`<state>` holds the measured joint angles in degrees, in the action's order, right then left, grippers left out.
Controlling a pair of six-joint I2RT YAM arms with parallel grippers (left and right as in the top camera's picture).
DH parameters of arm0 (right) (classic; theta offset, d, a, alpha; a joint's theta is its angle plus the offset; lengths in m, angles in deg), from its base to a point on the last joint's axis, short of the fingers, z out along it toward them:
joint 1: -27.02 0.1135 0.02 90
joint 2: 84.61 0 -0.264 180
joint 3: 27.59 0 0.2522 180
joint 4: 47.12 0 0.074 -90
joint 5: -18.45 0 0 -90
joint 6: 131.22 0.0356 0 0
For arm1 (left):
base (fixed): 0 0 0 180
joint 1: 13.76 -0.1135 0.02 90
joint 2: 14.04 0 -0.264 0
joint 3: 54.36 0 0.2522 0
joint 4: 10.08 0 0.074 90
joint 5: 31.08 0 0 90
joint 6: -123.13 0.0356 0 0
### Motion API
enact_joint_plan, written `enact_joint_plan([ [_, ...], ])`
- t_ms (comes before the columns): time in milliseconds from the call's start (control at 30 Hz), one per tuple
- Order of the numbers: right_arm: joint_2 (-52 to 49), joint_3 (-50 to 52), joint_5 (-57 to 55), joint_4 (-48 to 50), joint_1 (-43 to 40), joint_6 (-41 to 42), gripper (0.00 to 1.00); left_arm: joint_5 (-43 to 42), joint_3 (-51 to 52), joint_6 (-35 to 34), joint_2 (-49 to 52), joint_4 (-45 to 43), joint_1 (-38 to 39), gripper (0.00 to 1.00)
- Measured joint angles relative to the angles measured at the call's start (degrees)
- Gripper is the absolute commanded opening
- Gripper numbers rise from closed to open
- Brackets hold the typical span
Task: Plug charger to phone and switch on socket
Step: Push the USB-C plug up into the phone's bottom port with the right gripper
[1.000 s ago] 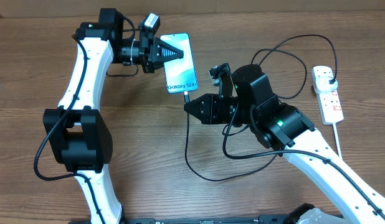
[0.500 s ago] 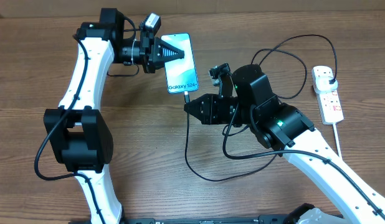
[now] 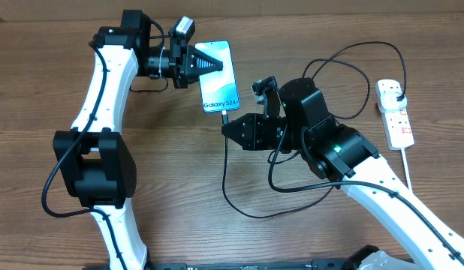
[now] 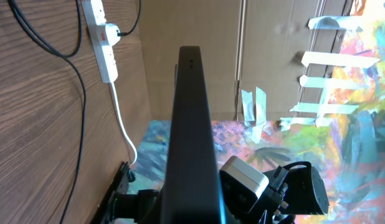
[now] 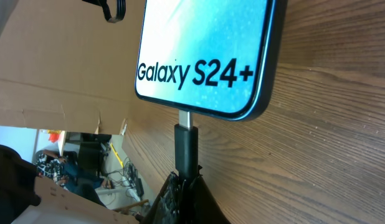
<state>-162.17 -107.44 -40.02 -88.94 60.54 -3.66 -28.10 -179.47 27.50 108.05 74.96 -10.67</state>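
Overhead, the left tool (image 3: 208,64) is clamped on the phone (image 3: 218,87) at upper centre-left, holding it steady. Just below, the right tool (image 3: 227,128) pinches the connector of the charger (image 5: 185,149). Its metal tip shows at the phone's port, seemingly not fully seated. At far right the socket (image 3: 397,120) lies on the worktop (image 3: 179,187), its switch apparently still to press. Nothing has visibly moved since the earlier frames.

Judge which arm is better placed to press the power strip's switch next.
Right, probably. The socket lies at the table's right side, nearer the right gripper, which need only release the charger tip at the phone. The left gripper grips the phone, farther off.
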Motion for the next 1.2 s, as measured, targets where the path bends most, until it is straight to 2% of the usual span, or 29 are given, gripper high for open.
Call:
enact_joint_plan([
  [1200,0.0,0.0,0.5,0.0,0.0,0.2,0.04,0.0,0.0,-0.4,0.0,-0.8,0.7,0.04],
])
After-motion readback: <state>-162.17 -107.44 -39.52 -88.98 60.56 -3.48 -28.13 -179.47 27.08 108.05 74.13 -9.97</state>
